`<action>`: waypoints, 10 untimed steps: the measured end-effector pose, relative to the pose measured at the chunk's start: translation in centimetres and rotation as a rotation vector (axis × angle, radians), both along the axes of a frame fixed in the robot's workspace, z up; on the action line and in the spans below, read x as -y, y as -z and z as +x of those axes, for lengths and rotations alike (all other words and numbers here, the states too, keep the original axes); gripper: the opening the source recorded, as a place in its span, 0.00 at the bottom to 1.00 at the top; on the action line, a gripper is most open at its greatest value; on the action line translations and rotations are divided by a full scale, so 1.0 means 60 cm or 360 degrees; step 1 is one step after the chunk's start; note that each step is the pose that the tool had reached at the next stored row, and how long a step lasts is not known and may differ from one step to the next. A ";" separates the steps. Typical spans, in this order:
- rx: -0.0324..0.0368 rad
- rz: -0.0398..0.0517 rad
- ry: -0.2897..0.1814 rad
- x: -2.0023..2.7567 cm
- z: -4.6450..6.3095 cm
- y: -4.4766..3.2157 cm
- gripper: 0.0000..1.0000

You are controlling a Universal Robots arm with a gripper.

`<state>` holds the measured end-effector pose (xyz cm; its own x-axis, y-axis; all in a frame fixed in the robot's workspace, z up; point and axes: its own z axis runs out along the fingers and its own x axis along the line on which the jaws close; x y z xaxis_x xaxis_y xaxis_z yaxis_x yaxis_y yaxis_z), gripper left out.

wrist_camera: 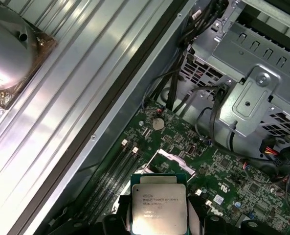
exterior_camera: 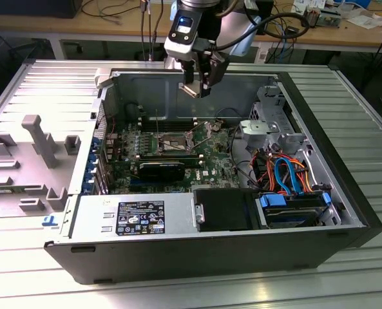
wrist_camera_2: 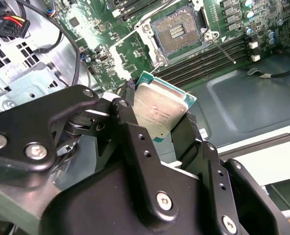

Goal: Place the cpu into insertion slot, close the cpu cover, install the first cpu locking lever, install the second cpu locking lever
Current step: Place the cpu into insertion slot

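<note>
Gripper (exterior_camera: 196, 89) over the open computer case (exterior_camera: 255, 257), as I watch from the remote desk: its two black fingers (wrist_camera_2: 130, 129) are clamped on opposite edges of the cpu (wrist_camera_2: 160, 110), which hangs in the air above the green board (exterior_camera: 213, 158), touching nothing else. The chip is not quite square, slightly longer one way than the other. Its dull metal top faces the cameras in both wrist views, and in the second wrist view one corner points toward the insertion slot (wrist_camera_2: 176, 33). That slot lies bare on the board, its contact field exposed, well apart from the chip. What may be the cpu cover (wrist_camera: 173, 161), a silvery frame, shows just past the chip in the first wrist view; I cannot be sure of it
</note>
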<state>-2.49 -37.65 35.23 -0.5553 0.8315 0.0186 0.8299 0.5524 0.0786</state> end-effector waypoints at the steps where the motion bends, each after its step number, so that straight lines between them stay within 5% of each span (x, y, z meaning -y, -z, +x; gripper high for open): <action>1: 0.0000 0.0000 0.0013 0.0000 0.000 0.000 0.54; 10: 0.0000 0.0000 0.0139 0.0000 0.000 0.000 0.54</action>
